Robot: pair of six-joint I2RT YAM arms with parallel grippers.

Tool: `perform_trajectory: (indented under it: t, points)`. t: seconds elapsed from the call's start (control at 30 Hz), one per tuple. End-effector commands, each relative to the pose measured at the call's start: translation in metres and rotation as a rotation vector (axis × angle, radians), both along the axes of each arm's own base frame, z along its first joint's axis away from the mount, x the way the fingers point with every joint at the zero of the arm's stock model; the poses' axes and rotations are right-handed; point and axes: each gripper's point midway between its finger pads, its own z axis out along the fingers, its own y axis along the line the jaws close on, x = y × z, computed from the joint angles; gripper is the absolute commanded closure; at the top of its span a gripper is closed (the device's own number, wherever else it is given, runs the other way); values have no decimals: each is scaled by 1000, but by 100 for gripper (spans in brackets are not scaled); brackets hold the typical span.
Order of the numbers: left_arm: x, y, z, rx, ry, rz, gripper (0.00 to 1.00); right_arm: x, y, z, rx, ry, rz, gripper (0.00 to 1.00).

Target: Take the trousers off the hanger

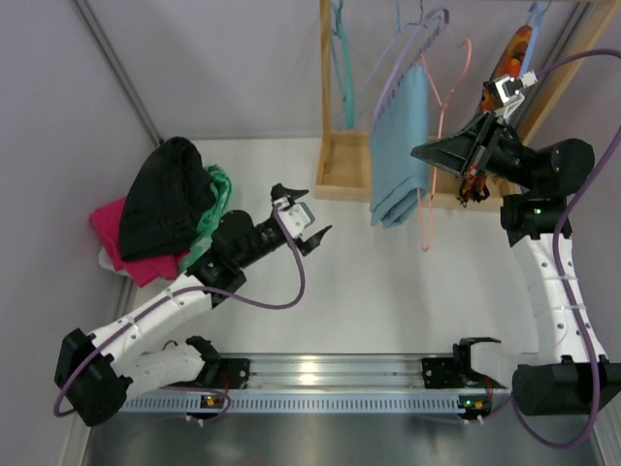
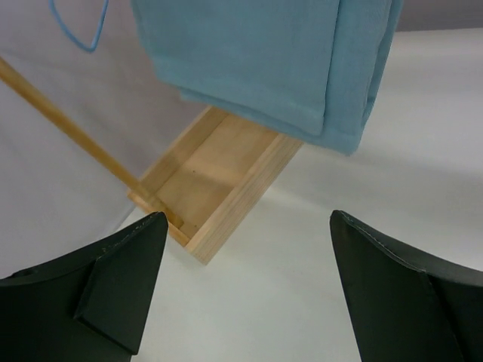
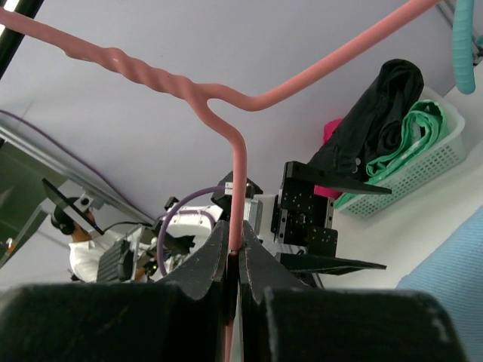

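Observation:
Light blue trousers (image 1: 398, 146) hang folded from the rack, between a lavender hanger (image 1: 408, 53) and a pink wire hanger (image 1: 441, 116); I cannot tell which one bears them. My right gripper (image 1: 419, 153) is shut on the pink hanger's wire (image 3: 238, 173), just right of the trousers; blue cloth (image 3: 453, 260) shows at that view's lower right. My left gripper (image 1: 310, 211) is open and empty, well above the table, left of the trousers. In the left wrist view its gripper (image 2: 249, 219) points at the trousers' lower end (image 2: 287, 68), well short of it.
The wooden rack base (image 1: 340, 165) stands behind the trousers, also in the left wrist view (image 2: 219, 188). A teal hanger (image 1: 342, 68) hangs at the left post. A white basket (image 1: 112, 260) with black (image 1: 170, 194), pink and green clothes sits far left.

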Motion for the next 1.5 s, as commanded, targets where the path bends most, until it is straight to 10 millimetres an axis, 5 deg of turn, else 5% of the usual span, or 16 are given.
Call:
perform_trajectory:
  t: [0.0, 0.17, 0.23, 0.47, 0.63, 0.8, 1.13, 1.47]
  points:
    - [2, -22, 61, -88, -223, 38, 6, -35, -3, 36, -6, -275, -38, 100]
    - [-26, -76, 91, -203, -274, -7, 11, -33, -4, 31, 4, -214, -61, 100]
    - [-34, -101, 85, -216, -253, -38, 11, -32, -4, 30, 4, -181, -69, 100]
    - [-42, -135, 116, -343, -292, -35, 16, -31, -6, 43, -16, -131, -120, 100]
    - [-31, -140, 134, -454, -222, 10, 17, -29, -8, 42, -32, -106, -152, 100]
    - [-27, -152, 126, -505, -153, 4, 17, -24, -9, 46, -32, -95, -165, 100]
    - [-36, -139, 133, -549, -143, 7, 16, -11, -13, 63, -10, -109, -223, 100]
    - [-53, -148, 124, -539, -127, -25, 13, -10, -13, 63, -8, -99, -218, 100]
